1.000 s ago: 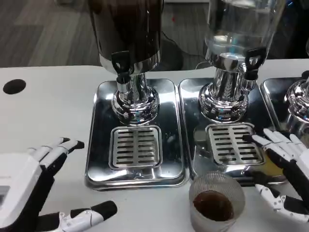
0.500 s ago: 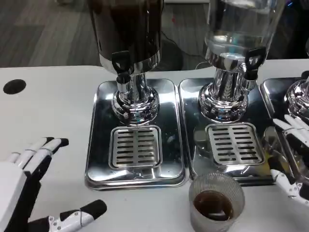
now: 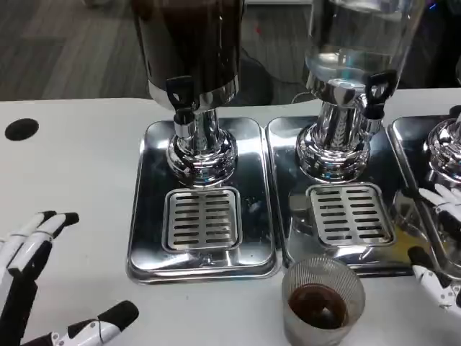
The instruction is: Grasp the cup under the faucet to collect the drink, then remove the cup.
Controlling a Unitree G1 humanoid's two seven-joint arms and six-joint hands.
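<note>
On the white worktop [image 3: 79,166], the dark drink dispenser [image 3: 191,50] and the clear dispenser [image 3: 356,43] stand on steel drip trays [image 3: 148,216], unmoved. The left hand [image 3: 32,288] has drawn back toward the lower left corner since a second ago, fingers [image 3: 50,223] apart, holding nothing. The right hand [image 3: 439,245] has retreated to the right edge, fingers spread, clear of the cup [image 3: 322,303]. That ribbed cup, holding dark drink, sits on the worktop just in front of the middle tray, where it stood before.
</note>
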